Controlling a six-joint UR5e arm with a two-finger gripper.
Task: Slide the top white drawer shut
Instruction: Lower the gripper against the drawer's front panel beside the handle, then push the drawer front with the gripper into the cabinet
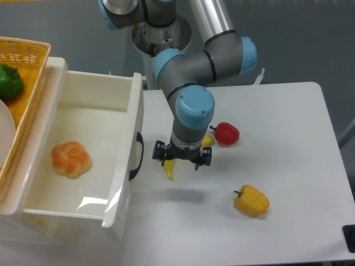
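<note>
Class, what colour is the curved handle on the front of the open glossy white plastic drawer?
Black. The curved handle shows best in the fixed camera view.

Bright, even overhead light, no dim patches. White table (288,138) nearly washed out toward its right edge. Soft blurred shadow under the gripper (182,159), near the table's front edge. Glare streak on the glossy floor of the top white drawer (83,160), front corner. Focus sharp throughout; slight grain, no visible edge distortion.
</note>
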